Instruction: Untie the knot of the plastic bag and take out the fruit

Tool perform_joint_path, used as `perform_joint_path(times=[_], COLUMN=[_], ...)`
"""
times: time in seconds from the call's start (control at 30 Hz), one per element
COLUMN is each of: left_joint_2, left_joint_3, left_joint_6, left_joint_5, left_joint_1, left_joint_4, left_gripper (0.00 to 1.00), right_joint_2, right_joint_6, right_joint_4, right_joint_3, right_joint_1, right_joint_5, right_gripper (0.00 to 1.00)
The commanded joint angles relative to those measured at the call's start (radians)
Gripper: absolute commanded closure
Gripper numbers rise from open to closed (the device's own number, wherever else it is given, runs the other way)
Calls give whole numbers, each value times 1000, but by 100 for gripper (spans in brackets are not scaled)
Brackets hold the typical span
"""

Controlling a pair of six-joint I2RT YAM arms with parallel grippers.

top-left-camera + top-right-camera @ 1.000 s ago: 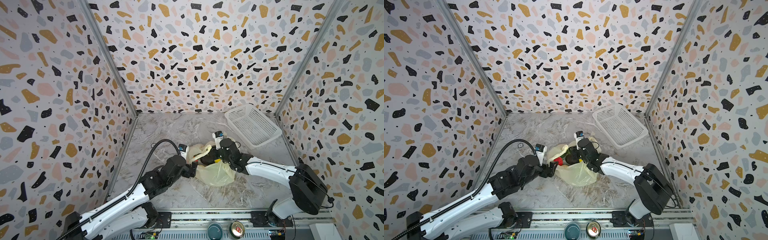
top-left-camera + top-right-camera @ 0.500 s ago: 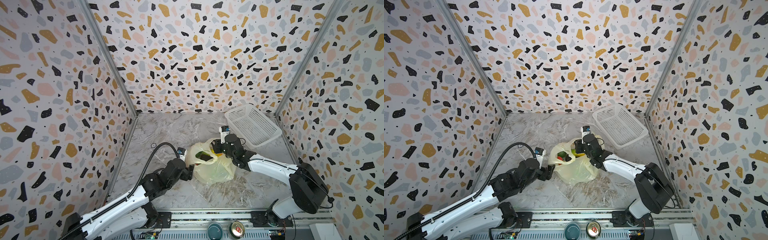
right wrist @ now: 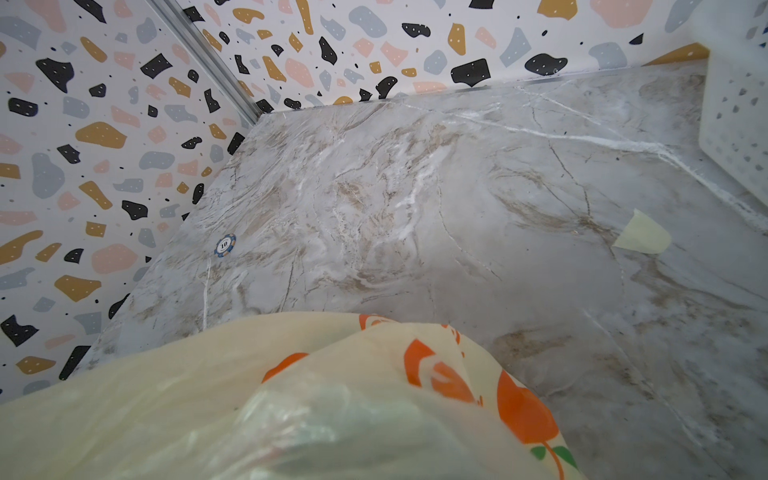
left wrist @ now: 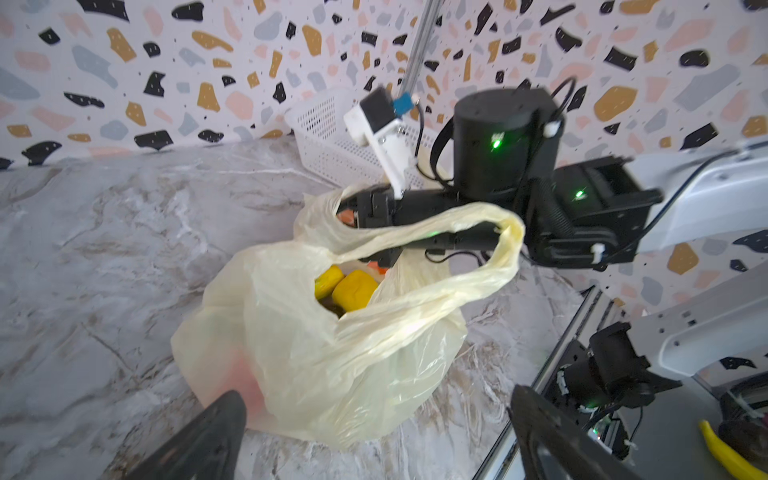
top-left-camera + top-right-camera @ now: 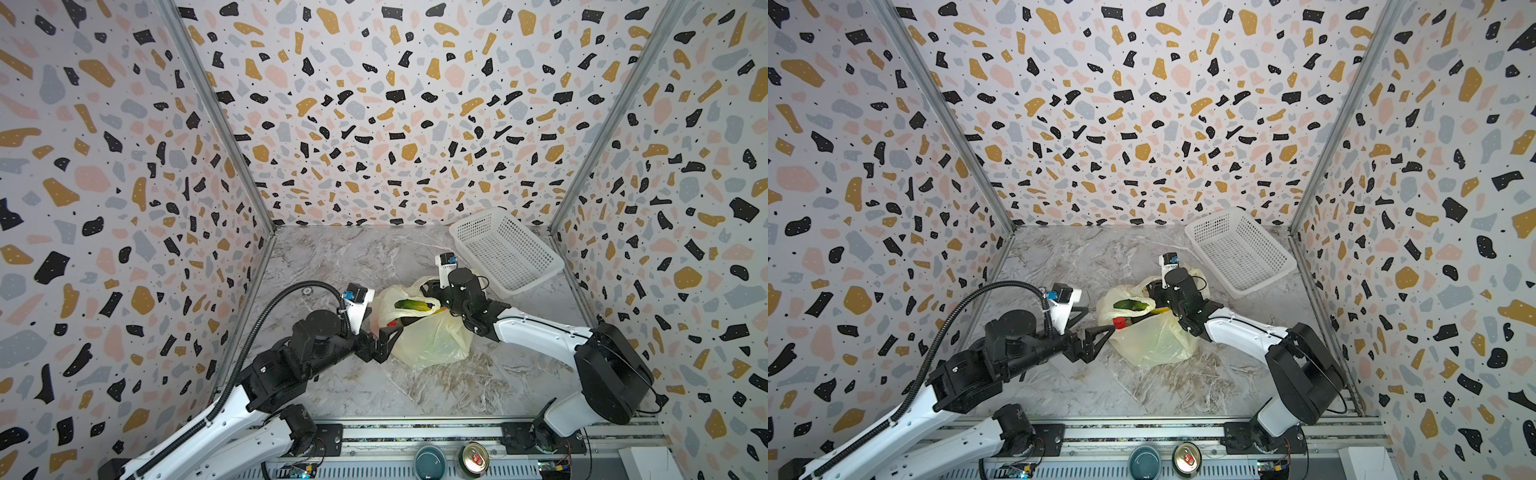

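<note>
The pale-yellow plastic bag (image 5: 428, 336) (image 5: 1154, 345) (image 4: 332, 357) sits mid-table with its mouth gaping. The knot is not in view; one handle loop (image 4: 505, 245) hangs loose over the right arm's finger. Fruit shows inside: a dark green piece (image 5: 411, 305) (image 5: 1130, 305), a red one (image 5: 1119, 322) and yellow ones (image 4: 353, 289). My left gripper (image 5: 384, 324) (image 5: 1099, 320) (image 4: 376, 399) is open wide at the bag's near-left side, holding nothing. My right gripper (image 5: 430, 291) (image 5: 1155, 289) (image 4: 365, 232) is at the far rim, shut on the bag's plastic, which covers its jaws in the right wrist view.
A white perforated basket (image 5: 459, 237) (image 5: 1200, 235) (image 4: 320, 137) stands tilted in the back right corner, just behind the right wrist. A poker chip (image 3: 225, 245) (image 5: 307, 289) lies left of the bag. A plastic scrap (image 3: 642, 239) lies near the basket. Speckled walls close three sides.
The left jaws opened fully and let go of the handle. The right gripper drew the far rim a little back and right. The bag's mouth spread wider, showing the fruit.
</note>
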Motion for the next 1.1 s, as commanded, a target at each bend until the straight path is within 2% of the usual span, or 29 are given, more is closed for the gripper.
perform_joint_path(times=[0.0, 0.03, 0.13, 0.23, 0.33, 0.47, 0.63, 0.8, 0.93, 1.07], left_joint_2=[21, 46, 155, 249, 358, 485, 564, 605, 614, 614], left_joint_3=[64, 78, 112, 117, 149, 197, 196, 205, 201, 179], left_joint_6=[-18, -29, -51, -55, 5, 88, 85, 142, 186, 189], left_joint_5=[-74, -88, 8, 80, 138, 267, 401, 356, 267, 215], left_joint_1=[22, 53, 184, 262, 274, 277, 284, 283, 282, 280], left_joint_4=[24, 24, 29, 97, 134, 139, 173, 77, -2, -13], left_gripper=[1, 1, 1, 1, 0, 0, 0, 0, 0, 17], right_joint_2=[-11, -12, -17, -23, -29, -37, -37, -38, -39, -34], right_joint_6=[-13, -13, -13, -12, -9, -10, -9, -12, -13, -10], right_joint_4=[-7, -5, -2, 2, 5, 4, 8, 10, 10, 13], right_joint_3=[6, 4, -6, -17, -26, -32, -32, -28, -23, -20], right_joint_1=[6, 7, 10, 10, 11, 10, 9, 9, 9, 9], right_joint_5=[-7, -7, -6, -3, -3, -1, -1, -2, -1, -1], right_gripper=[65, 65, 66, 66, 66, 66, 66, 66, 66, 66])
